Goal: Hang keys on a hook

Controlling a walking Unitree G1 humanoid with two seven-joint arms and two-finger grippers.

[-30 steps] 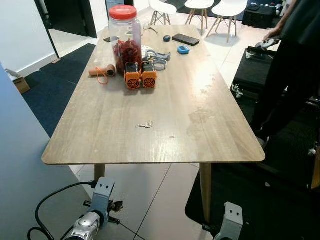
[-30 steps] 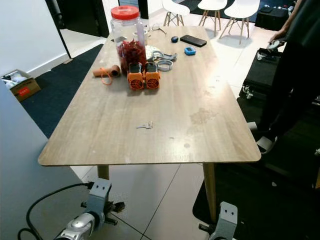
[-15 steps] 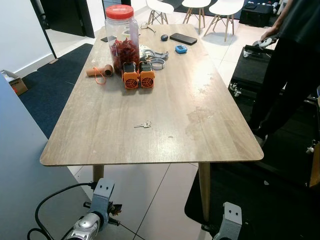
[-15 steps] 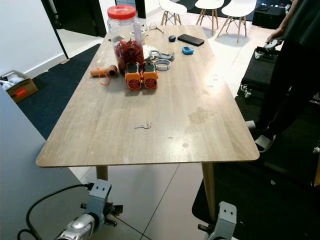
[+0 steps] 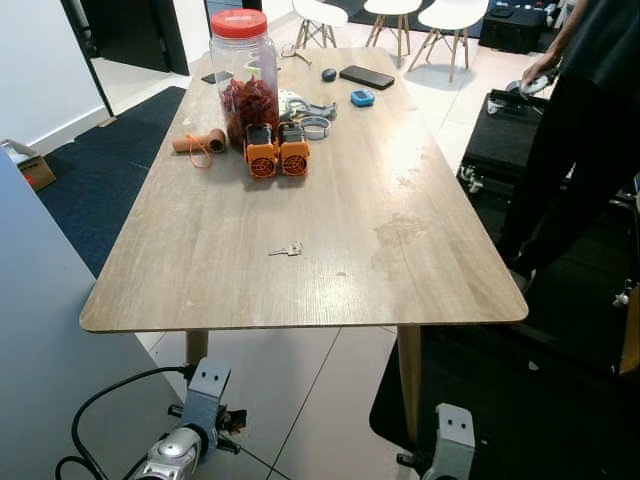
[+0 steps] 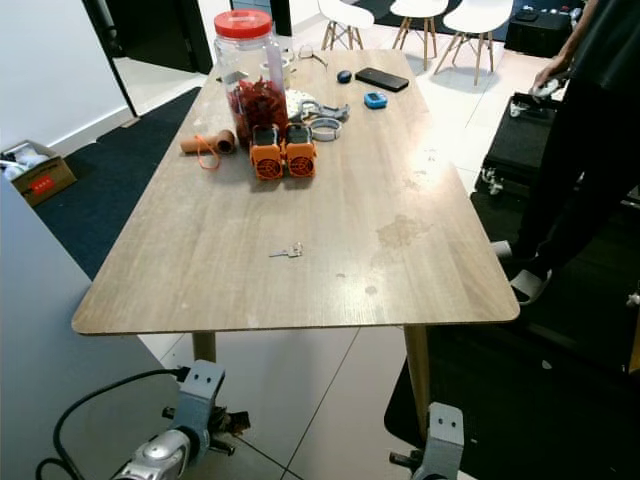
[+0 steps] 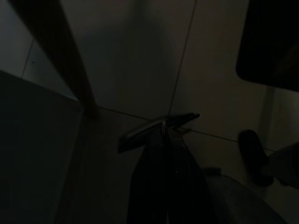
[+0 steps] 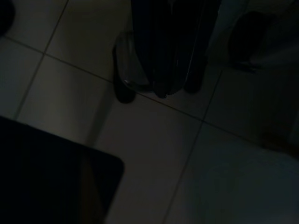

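A small silver key [image 5: 287,249] lies flat on the wooden table [image 5: 200,280], near the middle of its front half. Both arms hang low in front of the table's near edge, well below the key. The left arm [image 5: 190,440] is at the bottom left and the right arm [image 5: 450,455] at the bottom right. In the dark left wrist view, the left gripper [image 7: 163,135] points down at the tiled floor with its fingers together. The right gripper [image 8: 170,91] in the right wrist view also hangs over floor tiles, fingers close together and holding nothing.
A clear jar with a red lid [image 5: 243,75], two orange devices [image 5: 278,158], a cork roll [image 5: 200,143], tape rings and a phone [image 5: 366,77] crowd the table's far end. A person in black [image 5: 580,130] stands at the right. A grey panel [image 5: 40,330] is at my left.
The view has shifted slightly as the camera moved. The right arm's wrist has crept a little left at the bottom edge. The key has not moved.
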